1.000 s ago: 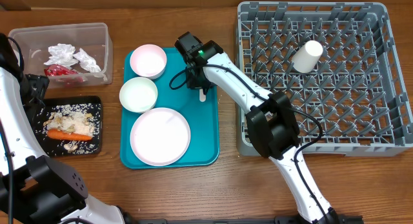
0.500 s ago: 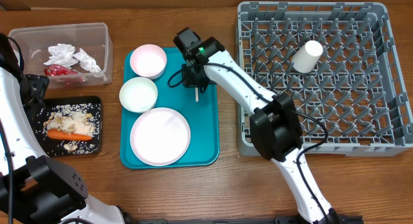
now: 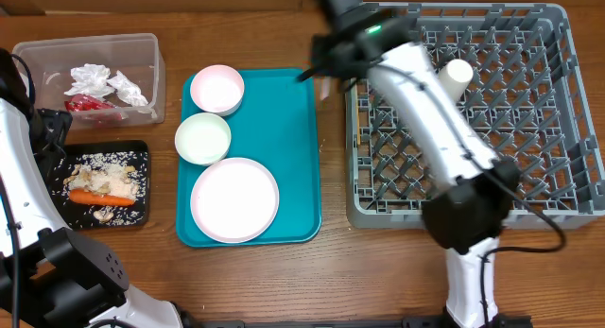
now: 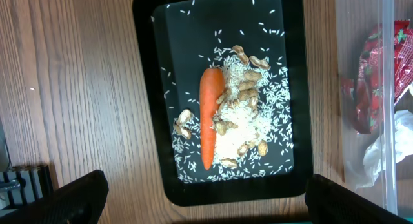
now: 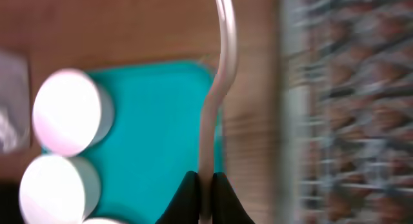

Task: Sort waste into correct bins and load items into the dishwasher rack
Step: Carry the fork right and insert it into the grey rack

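Carrot (image 4: 208,117) in black tray (image 4: 151,56)

I see my right arm (image 3: 425,106) as white shells between black joint housings, a green light (image 3: 374,29) near the wrist, a thin black cable (image 3: 537,228) alongside. My left arm (image 3: 17,167) matches. My left claw (image 4: 205,201) has matte black fingers (image 4: 76,197).

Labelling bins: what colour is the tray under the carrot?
Black tray; left wrist view shows it best.

We see a big flat teal tray (image 3: 284,129) lying on the brown wooden surface (image 3: 246,281). The wood shows on every side of the tray.
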Motion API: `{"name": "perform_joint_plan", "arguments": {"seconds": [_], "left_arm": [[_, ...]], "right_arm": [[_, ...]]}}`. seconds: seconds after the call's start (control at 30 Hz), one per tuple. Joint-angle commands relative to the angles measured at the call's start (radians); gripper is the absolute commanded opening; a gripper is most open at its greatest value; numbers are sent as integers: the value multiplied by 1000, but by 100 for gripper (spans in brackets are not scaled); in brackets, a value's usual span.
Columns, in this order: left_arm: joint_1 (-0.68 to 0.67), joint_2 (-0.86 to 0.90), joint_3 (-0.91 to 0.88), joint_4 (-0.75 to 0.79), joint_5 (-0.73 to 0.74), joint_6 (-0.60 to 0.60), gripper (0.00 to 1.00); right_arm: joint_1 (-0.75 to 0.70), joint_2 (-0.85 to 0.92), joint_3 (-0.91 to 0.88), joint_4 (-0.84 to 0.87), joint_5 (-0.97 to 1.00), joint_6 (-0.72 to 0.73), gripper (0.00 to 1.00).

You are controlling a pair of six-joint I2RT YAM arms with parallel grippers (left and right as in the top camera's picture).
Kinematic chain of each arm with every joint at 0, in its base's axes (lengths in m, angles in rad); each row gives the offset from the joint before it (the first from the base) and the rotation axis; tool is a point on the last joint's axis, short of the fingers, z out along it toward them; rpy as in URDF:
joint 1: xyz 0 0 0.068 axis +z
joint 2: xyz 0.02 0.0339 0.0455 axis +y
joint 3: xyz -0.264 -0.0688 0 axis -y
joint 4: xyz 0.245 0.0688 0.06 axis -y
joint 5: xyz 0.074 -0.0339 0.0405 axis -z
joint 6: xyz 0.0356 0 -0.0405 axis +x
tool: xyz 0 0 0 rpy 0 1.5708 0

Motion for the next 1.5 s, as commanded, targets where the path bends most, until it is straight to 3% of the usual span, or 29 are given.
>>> {"name": "perform_joint_plan", "arguments": {"seconds": [0.0, 0.17, 0.5, 0.6, 0.7, 0.77, 0.87, 1.2, 1.47], "left_arm": [[-4, -17, -4, 0, 0, -21, 100], [-4, -17, -4, 0, 0, -21, 100], [-4, -17, -4, 0, 0, -21, 100], [-4, -17, -4, 0, 0, -21, 100], [-4, -17, -4, 0, 0, -21, 100], [-4, -17, -4, 0, 0, -21, 100], [-4, -17, -4, 1, 0, -21, 100], [-4, -17, -4, 0, 0, -21, 100], [-4, -16, -4, 0, 0, -21, 100]], "right_arm": [[-79, -37, 19, -10, 3, -86, 4], [-141, -6, -5, 17, -45, -179, 4], [-169, 85, -51, 105, -32, -204, 7], [-169, 112, -51, 103, -11, -203, 19], [-169, 122, -51, 87, -11, -204, 40], [-169, 122, -51, 70, -11, -204, 61], [-168, 113, -40, 40, -34, -203, 74], [-105, 19, 18, -64, -272, -199, 76], [61, 16, -6, -114, -269, -204, 76]]}}
